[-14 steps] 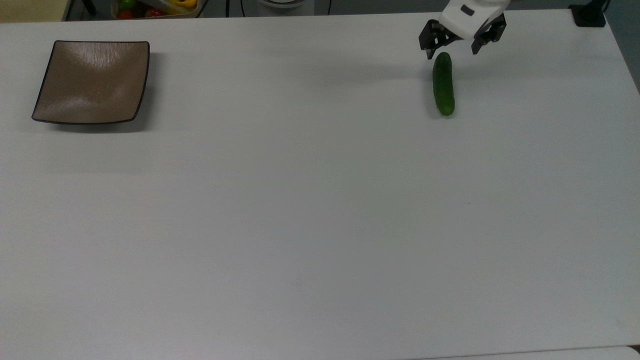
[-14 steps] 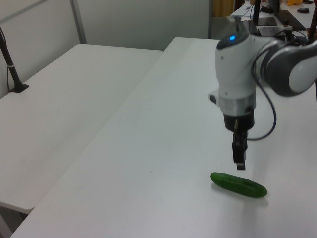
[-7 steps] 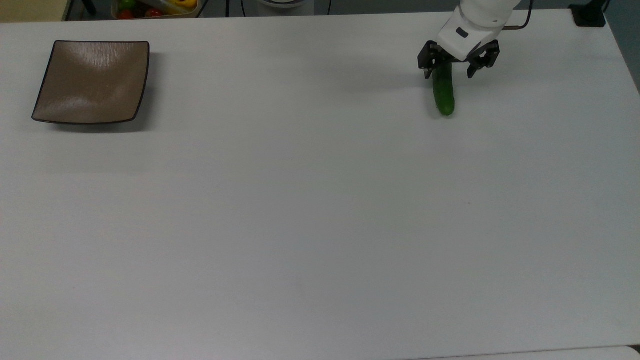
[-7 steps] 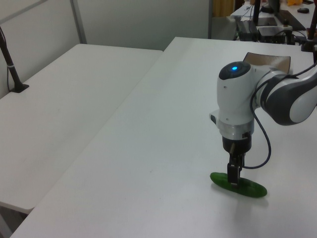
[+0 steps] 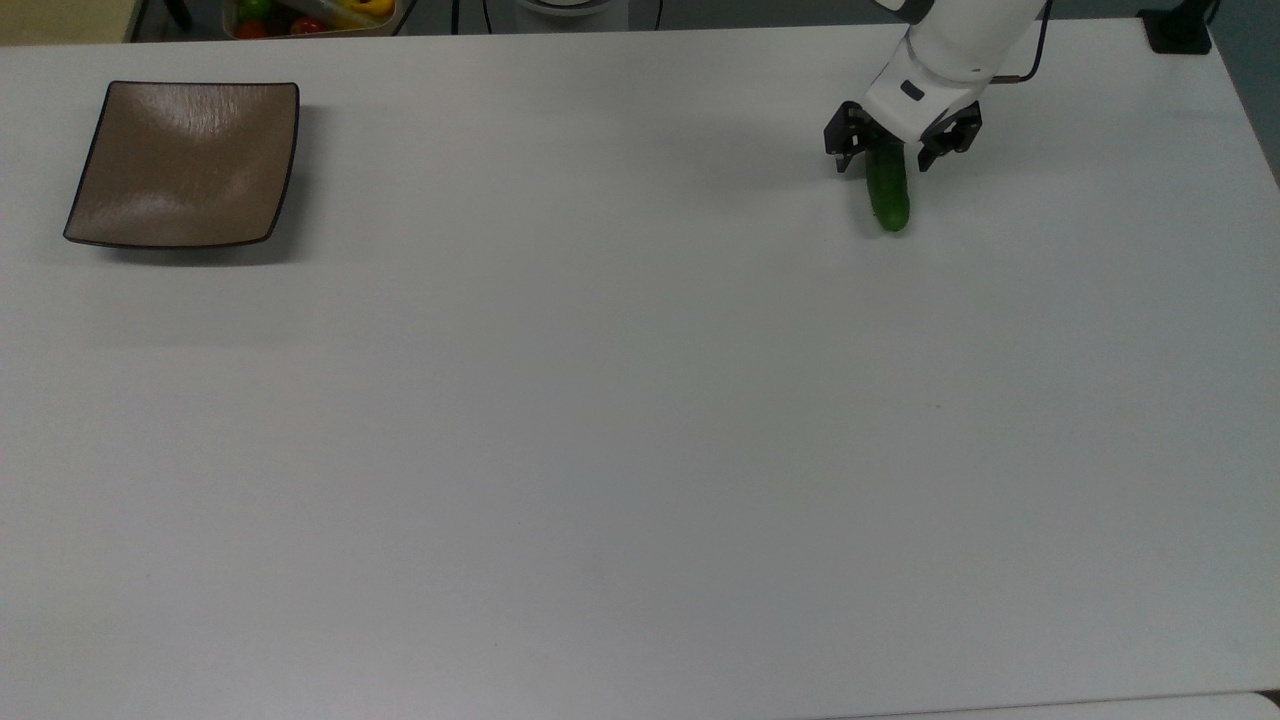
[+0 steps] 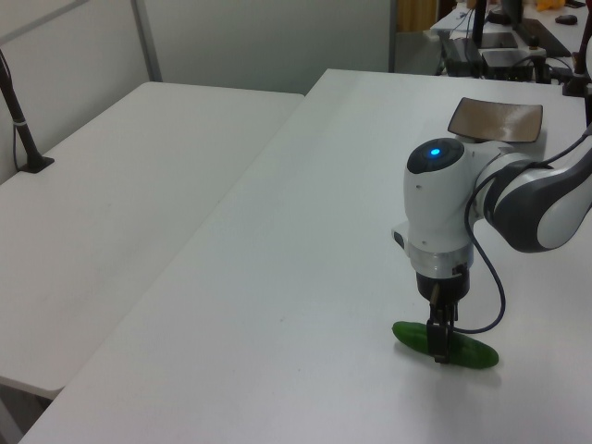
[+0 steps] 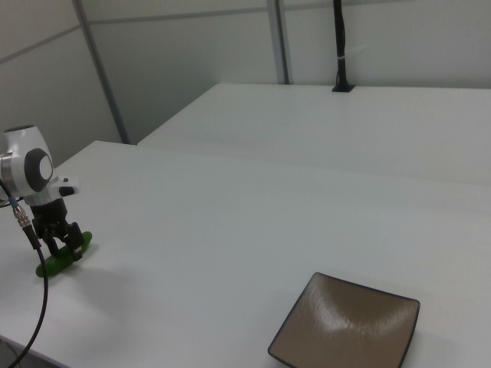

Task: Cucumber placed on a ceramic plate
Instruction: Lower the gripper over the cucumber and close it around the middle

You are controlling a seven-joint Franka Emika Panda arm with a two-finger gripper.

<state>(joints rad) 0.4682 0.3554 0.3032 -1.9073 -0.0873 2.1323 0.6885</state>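
Straddling the cucumber [image 5: 888,198] at the top view's upper right, the jaws remain unclenched, plate [image 5: 185,163] far left.

One cucumber [image 5: 888,194] [image 6: 445,344] [image 7: 63,257], one plate [image 5: 186,163] [image 6: 495,118] [image 7: 347,333], one gripper [image 5: 887,158] [image 6: 438,349] [image 7: 64,246], two white tables [image 5: 600,420] [image 6: 102,213], one tub of red, green and yellow produce [image 5: 312,14], black posts [image 7: 340,46]
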